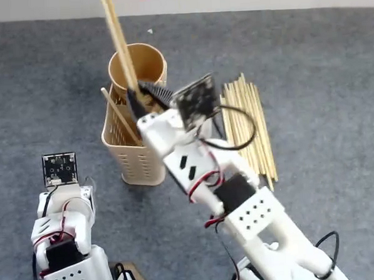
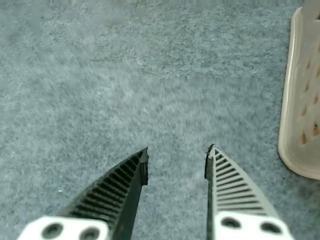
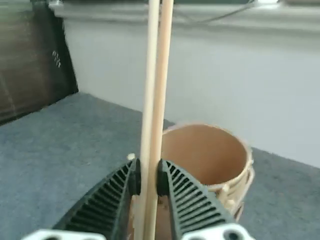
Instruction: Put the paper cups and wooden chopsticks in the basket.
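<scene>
Right claw clenched two wooden chopsticks, their long axis nearly upright, just above the basket, lower ends aimed down into it beside the paper cups standing inside.

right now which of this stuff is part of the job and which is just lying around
Part of the job: two chopsticks held in the right gripper over the basket; paper cups and chopsticks in the basket; loose chopstick pile beside it.
Just there: grey carpet; left gripper, open over it.
</scene>
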